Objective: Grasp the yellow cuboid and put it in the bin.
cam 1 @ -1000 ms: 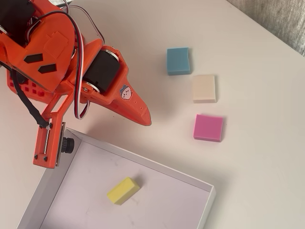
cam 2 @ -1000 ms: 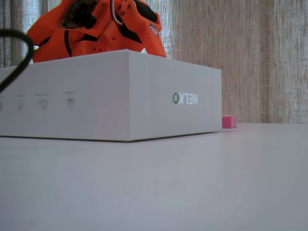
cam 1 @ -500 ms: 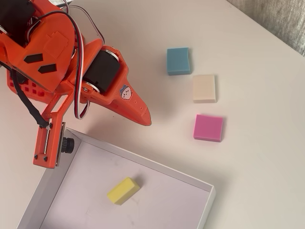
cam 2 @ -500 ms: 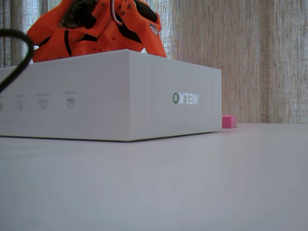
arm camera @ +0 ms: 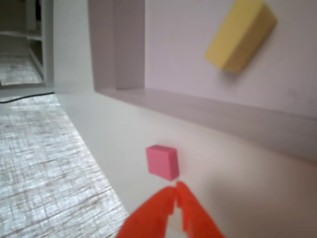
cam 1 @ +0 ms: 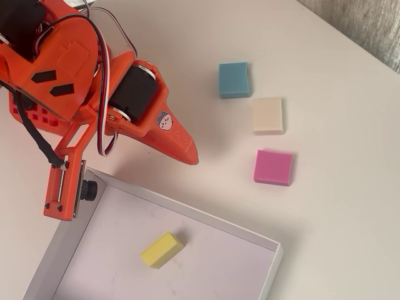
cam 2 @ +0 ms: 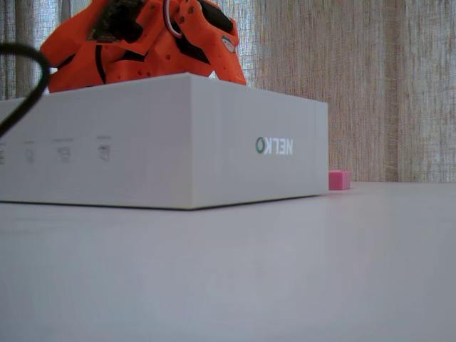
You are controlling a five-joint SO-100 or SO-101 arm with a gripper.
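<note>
Fingers: we see the gripper (arm camera: 176, 187) with its orange tips pressed together, clenched on nothing.
Yellow cuboid: we find the yellow cuboid (cam 1: 162, 249) lying alone on the floor of the bin (cam 1: 187, 209).
Progress: we judge the drop done; the arm is already clear of the bin and at rest.
Outside: the pink block (cam 1: 273, 167), cream block (cam 1: 267, 115) and blue block (cam 1: 234, 79) sit on the table, well apart from the tray.

We look straight down in the overhead view on the table (cam 1: 350, 206), taking in the arm, the bin (cam 1: 187, 210) and the loose blocks. The fixed view sits at tabletop height, close against the bin's outer wall (cam 2: 214, 142), facing the curtain (cam 2: 356, 78). The wrist view looks past the gripper (arm camera: 175, 191) tips, low over the table. All three share the pink block (cam 1: 273, 167) (cam 2: 339, 179) (arm camera: 162, 161) and the bin.
</note>
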